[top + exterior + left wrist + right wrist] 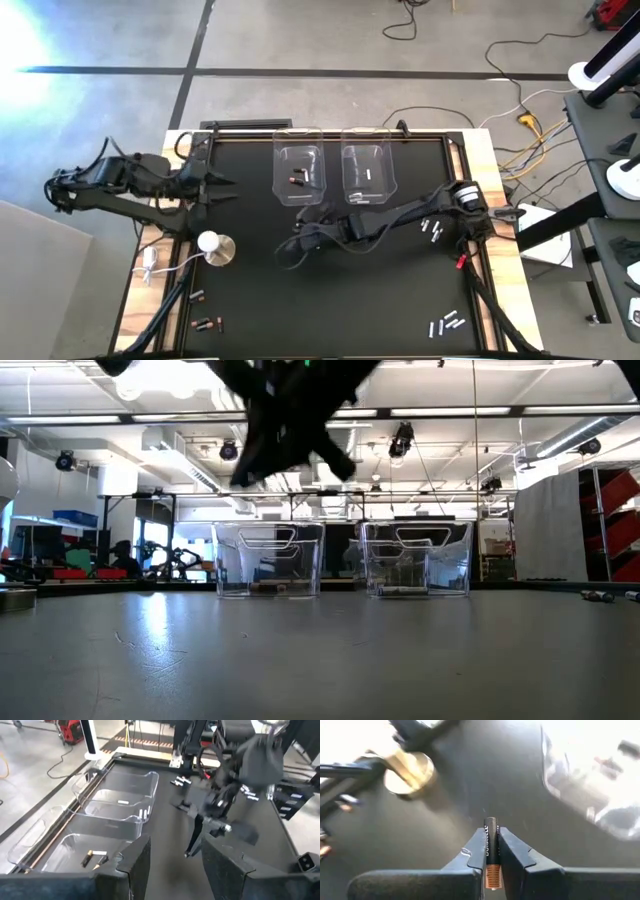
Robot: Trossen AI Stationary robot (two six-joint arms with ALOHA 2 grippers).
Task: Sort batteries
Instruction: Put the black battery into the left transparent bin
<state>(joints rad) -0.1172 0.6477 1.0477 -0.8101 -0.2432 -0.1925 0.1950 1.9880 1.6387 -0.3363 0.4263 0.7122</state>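
The right gripper (491, 851) is pinched on a dark battery with a copper end (491, 849), holding it above the black mat (330, 290) near the table's middle, just in front of the left clear bin (299, 172). Loose batteries lie on the mat at the front right (447, 323), front left (205, 322) and right edge (432, 230), and the left gripper (222, 187) waits with its fingers spread at the mat's left side, behind the white round-based knob (213, 246). Farther back, the left clear bin contains dark batteries (93, 858), and the right clear bin (366, 170) beside it contains silvery-white ones (123, 801).
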